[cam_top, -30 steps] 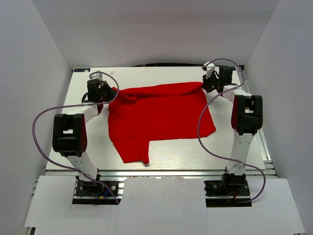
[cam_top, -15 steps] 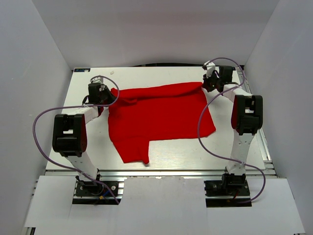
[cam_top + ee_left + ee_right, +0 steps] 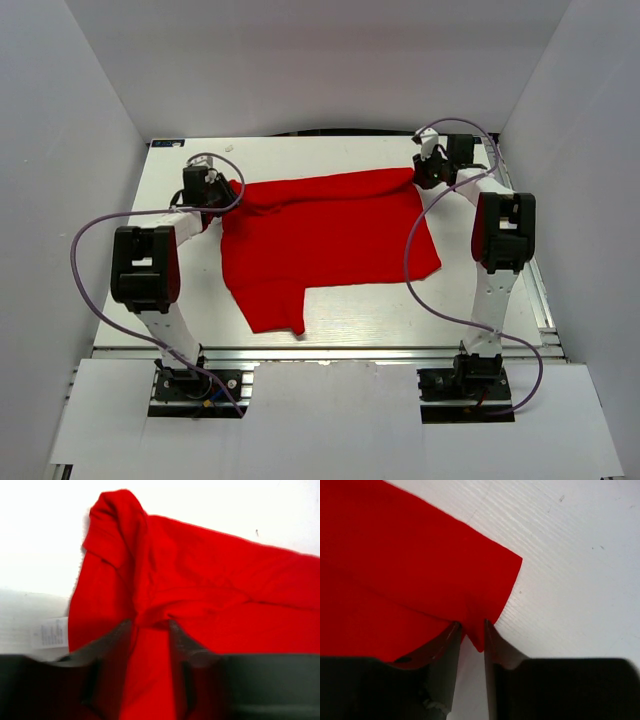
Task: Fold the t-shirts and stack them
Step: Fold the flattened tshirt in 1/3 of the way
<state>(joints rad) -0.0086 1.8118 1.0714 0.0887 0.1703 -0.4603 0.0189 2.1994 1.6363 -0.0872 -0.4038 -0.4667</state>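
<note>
The red t-shirt (image 3: 320,240) lies spread on the white table (image 3: 360,320), partly folded, with a narrower flap toward the near edge. My left gripper (image 3: 222,192) is at its far-left corner. In the left wrist view the jaws (image 3: 150,625) stand apart with bunched red cloth (image 3: 200,580) lying loose between them, and a white label (image 3: 50,632) shows at the left. My right gripper (image 3: 420,178) is at the far-right corner. Its jaws (image 3: 472,625) are slightly apart around the pointed tip of the cloth (image 3: 395,570), with bare table visible between them.
White walls enclose the table on the left (image 3: 70,200), right (image 3: 590,200) and back. Purple cables (image 3: 90,250) loop beside both arms. Both arm bases sit at the near rail (image 3: 330,352).
Both grippers were shut on the shirt's far corners and their jaws have now parted. The left gripper has shifted slightly toward the shirt; the cloth lies flat on the table.
</note>
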